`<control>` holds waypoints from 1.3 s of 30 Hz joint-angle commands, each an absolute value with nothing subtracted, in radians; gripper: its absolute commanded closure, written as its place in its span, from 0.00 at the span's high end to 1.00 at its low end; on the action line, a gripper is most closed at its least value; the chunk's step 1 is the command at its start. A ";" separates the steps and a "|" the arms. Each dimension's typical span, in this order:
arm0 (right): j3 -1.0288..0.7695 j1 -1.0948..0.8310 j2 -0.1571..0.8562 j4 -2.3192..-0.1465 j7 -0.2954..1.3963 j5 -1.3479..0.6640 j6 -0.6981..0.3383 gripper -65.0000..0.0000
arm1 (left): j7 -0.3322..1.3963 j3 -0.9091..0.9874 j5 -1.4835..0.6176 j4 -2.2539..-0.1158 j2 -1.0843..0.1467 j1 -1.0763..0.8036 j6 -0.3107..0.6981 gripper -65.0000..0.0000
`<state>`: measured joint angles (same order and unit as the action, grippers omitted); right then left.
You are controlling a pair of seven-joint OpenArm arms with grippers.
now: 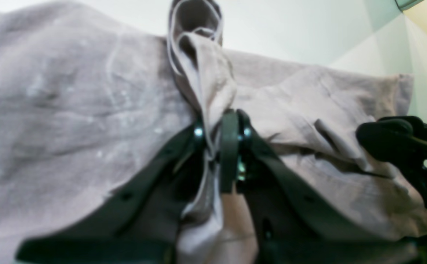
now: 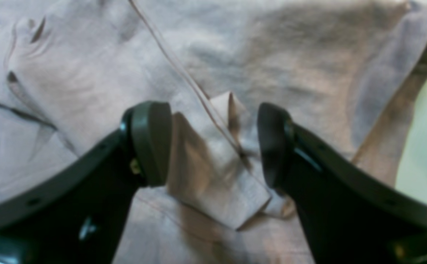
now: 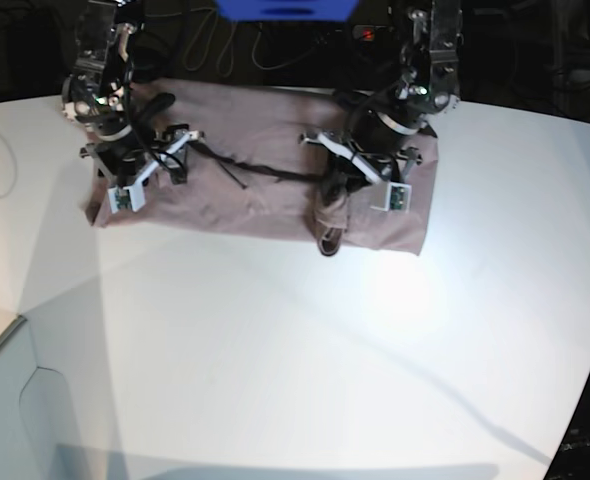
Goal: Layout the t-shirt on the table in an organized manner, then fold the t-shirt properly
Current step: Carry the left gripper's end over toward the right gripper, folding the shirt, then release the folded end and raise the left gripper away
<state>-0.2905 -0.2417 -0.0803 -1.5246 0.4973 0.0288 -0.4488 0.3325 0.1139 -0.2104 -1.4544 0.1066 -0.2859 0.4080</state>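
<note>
Dark cables (image 3: pixel 225 45) and what may be a blue panel (image 3: pixel 285 8) fill the black background.

A blue thing (image 3: pixel 286 9) sits at the very back. Black cords (image 3: pixel 210 40) loop in the dark behind it, beside a tiny red light (image 3: pixel 367 33).

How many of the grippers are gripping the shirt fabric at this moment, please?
1. The left gripper is shut on a pinched ridge of the t-shirt. The right gripper stands open over a small fold, gripping nothing.
</note>
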 commanded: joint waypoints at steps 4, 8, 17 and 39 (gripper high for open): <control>-0.291 -0.232 -0.077 -1.538 0.479 0.019 -0.450 0.58 | 0.309 0.110 -0.223 -1.455 0.113 -0.259 0.417 0.00; -0.291 -0.231 -0.077 -1.538 0.479 0.019 -0.450 0.58 | 0.309 0.110 -0.225 -1.415 0.113 -0.245 0.417 0.00; -0.291 -0.223 -0.077 -1.538 0.478 0.019 -0.450 0.58 | 0.309 0.110 -0.234 -1.419 0.114 -0.246 0.417 0.15; -0.291 -0.222 -0.062 -1.540 0.478 0.019 -0.450 0.58 | 0.317 -0.013 -0.229 -1.658 0.061 -0.308 0.412 0.35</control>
